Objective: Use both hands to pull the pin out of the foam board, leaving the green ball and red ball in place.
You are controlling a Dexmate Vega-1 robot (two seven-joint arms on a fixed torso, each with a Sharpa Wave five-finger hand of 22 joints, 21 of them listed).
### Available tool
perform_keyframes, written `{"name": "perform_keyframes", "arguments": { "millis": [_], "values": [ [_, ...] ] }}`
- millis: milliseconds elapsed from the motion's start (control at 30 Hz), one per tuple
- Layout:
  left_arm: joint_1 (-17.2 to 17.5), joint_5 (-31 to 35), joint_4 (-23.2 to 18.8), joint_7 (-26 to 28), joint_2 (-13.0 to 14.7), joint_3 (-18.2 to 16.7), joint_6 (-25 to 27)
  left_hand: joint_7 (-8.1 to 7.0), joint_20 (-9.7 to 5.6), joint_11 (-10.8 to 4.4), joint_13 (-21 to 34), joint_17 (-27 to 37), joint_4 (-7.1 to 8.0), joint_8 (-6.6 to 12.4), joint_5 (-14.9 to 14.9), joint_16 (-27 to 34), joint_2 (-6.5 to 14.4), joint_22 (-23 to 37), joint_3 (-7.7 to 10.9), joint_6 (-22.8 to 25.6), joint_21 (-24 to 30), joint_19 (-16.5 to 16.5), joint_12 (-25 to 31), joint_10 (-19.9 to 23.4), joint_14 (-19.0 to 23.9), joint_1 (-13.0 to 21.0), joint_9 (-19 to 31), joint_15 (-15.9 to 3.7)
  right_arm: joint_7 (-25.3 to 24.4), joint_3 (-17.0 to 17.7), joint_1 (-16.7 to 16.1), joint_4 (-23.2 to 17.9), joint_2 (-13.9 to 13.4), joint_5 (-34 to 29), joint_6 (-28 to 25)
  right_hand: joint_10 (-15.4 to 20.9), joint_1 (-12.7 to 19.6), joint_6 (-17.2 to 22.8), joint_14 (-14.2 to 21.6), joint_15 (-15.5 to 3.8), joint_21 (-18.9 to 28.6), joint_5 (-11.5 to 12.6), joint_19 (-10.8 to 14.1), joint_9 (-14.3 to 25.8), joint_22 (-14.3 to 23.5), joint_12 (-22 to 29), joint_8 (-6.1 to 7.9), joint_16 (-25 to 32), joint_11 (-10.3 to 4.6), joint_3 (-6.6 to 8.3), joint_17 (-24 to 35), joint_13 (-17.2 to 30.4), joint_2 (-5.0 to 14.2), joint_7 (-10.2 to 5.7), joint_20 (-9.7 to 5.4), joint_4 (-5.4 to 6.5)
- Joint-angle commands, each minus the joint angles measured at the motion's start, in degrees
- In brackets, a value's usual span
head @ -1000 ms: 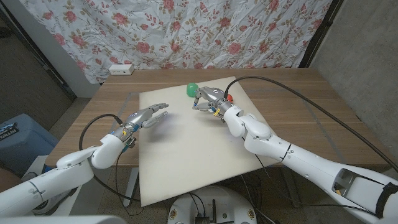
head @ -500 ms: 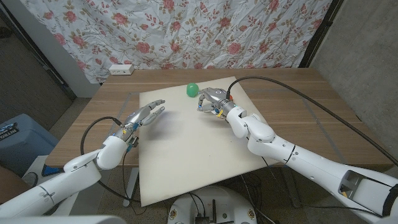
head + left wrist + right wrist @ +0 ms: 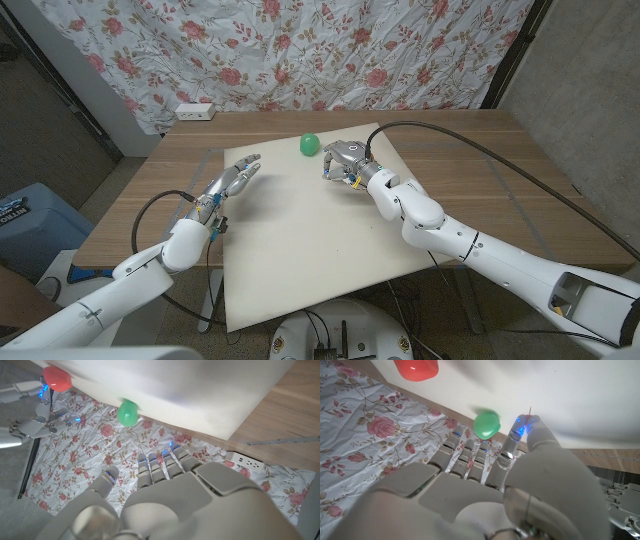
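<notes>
A white foam board (image 3: pixel 300 240) lies on the wooden table. Near its far edge sits the green ball (image 3: pixel 311 143) (image 3: pixel 486 423) (image 3: pixel 127 411). The red ball (image 3: pixel 416 367) (image 3: pixel 56 377) sits a little to its right, on the far side of my right hand (image 3: pixel 343 160) (image 3: pixel 490 495). That hand hovers there with fingers curled, and a thin pin (image 3: pixel 530 410) sticks out from between its thumb and a finger. My left hand (image 3: pixel 232 180) (image 3: pixel 165 490) hangs over the board's left part, fingers spread and holding nothing.
A white power strip (image 3: pixel 194 111) (image 3: pixel 242 461) lies at the table's back left corner. A flowered curtain (image 3: pixel 300 50) hangs behind the table. A blue bin (image 3: pixel 20 230) stands on the floor to the left. A black cable (image 3: pixel 480 150) arcs over the right side.
My left hand has moved forward and left along the board, fingers lifting. My right hand has drifted to the right, now covering the red ball in the head view.
</notes>
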Motion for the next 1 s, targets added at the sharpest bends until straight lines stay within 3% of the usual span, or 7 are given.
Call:
{"name": "perform_keyframes", "arguments": {
  "millis": [33, 500, 1000],
  "values": [
    [-1.3, -4.2, 2.5, 1.0, -4.1, -0.5, -2.5, 0.38, -4.77, 0.19, 0.1, 0.0, 0.05, 0.31, 0.4, -0.1, 4.6, 0.1, 0.44, 0.6, -0.2, 0.6, 0.4, 0.6, 0.2, 0.5, 0.1, -4.26, 3.4, -0.6, 0.9, 0.9, -0.4, -4.6, 0.8, 0.3, 0.6, 0.4, 0.1, -0.61, -0.1, 0.3, -0.1, 0.1, 0.3, -0.2, -0.06, 0.4, -0.23, 0.06, 0.1, 0.2, -0.33, -0.54, 0.04, -0.20],
    [-3.6, -7.7, 5.4, 1.0, -7.3, -0.5, -4.7, 0.45, -4.50, 0.10, 0.1, 0.0, -0.23, 0.25, 0.3, -0.2, 4.6, 0.1, 0.69, 0.7, -0.3, 0.7, 0.4, 0.6, 0.1, 0.6, 0.1, -3.95, 6.3, -0.7, 1.1, 2.3, 0.5, -7.7, 0.2, 0.1, 0.7, 0.4, 0.2, -0.52, -0.2, 0.3, -0.4, 0.0, 0.3, -0.3, -0.19, 0.4, -0.32, 0.01, 0.1, 0.2, -0.44, -0.54, 0.10, -0.22],
    [-7.4, -13.1, 11.1, -0.5, -11.8, 0.3, -9.9, 0.59, -4.28, 0.22, 0.1, -0.1, -0.50, 0.08, 0.3, -0.3, 4.5, 0.1, 0.96, 0.6, -0.5, 0.6, 0.2, 0.4, 0.0, 0.6, 0.1, -3.35, 9.5, -2.4, 2.6, 4.8, 2.0, -12.2, -0.9, 0.3, 0.9, 0.5, 0.2, -0.42, -0.2, 0.4, -0.5, 0.0, 0.3, -0.3, -0.26, 0.4, -0.27, -0.03, 0.1, 0.2, -0.60, -0.55, 0.17, -0.25]
  ]
}}
